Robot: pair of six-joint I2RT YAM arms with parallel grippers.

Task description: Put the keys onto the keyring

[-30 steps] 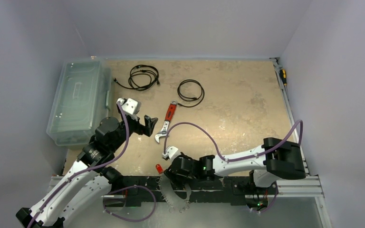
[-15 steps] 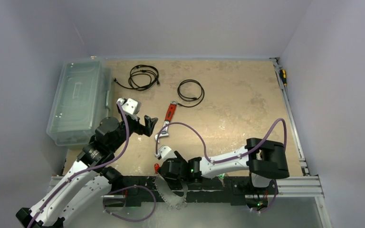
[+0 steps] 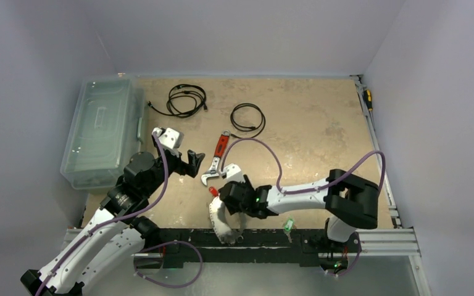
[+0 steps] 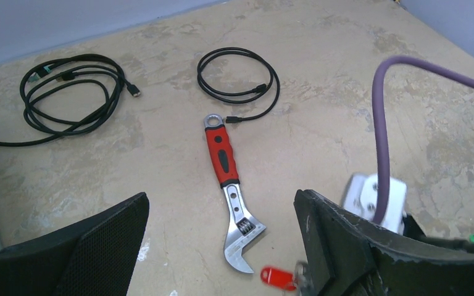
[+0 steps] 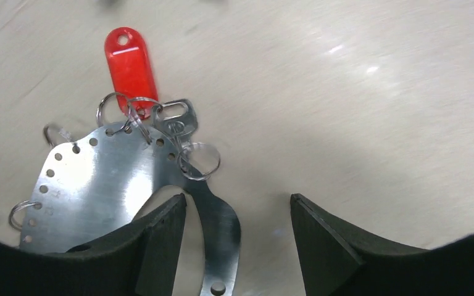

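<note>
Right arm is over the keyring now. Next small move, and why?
Probably use the open right gripper to keep dragging the curved strip of the shiny perforated metal keyring plate further onto the table. Its jaws stand open with that strip between them, and the plate still reaches over the rail. The red plastic key tag and a silver key sit at the plate's edge; the green-headed key lies apart near the rail.

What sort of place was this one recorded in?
Likely a robot lab test cell: plain grey walls box in the table, the left arm and right arm are mounted on an aluminium rail, and a wrench and cables lie out like props.
</note>
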